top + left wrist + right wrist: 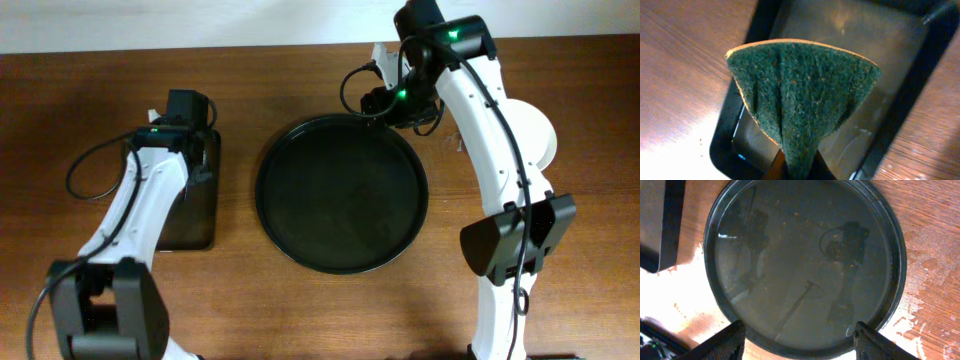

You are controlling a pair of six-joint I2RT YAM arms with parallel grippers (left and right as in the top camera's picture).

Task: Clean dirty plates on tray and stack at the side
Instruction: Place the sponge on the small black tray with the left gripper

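I find the wooden bench [80, 110] carrying the round black tray [262, 190] at centre, its glossy floor flecked with fine orange specks. A rectangular black tray [195, 235] lies just left of it. The plates [540, 135] show as a pale round edge right of the round black tray, partly behind my right arm; count indeterminate. My right fingers [800, 335] stand apart above the round black tray's edge. My left fingers [799, 171] are clamped on a green scouring pad [800, 95] over the rectangular black tray.

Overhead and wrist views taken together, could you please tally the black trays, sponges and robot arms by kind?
Black trays: 2 (round tray, rectangular tray)
Sponges: 1 (green sponge)
Robot arms: 2 (left arm, right arm)
Total: 5
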